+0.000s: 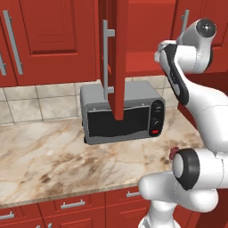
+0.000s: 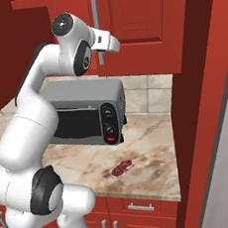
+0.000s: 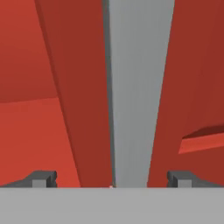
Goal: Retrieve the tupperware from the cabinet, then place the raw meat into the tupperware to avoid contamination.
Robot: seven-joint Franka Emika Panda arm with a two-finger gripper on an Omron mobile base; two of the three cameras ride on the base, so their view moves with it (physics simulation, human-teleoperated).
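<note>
Your tool [image 3: 112,179] stands wide, fingers either side of the cabinet [image 1: 119,53] door's silver handle [image 3: 135,96], holding nothing. The meat [image 2: 122,168] lies on the counter [image 2: 150,152], right of the toaster oven [image 2: 86,111].

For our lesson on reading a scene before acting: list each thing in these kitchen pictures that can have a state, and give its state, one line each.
cabinet door: swung open, edge-on toward the left base camera.
door handle: ungripped, lying between the gripper's fingertips.
gripper: open, holding nothing.
toaster oven: door shut, standing on the counter.
raw meat: lying bare on the counter, in no container.
drawers: shut.
</note>
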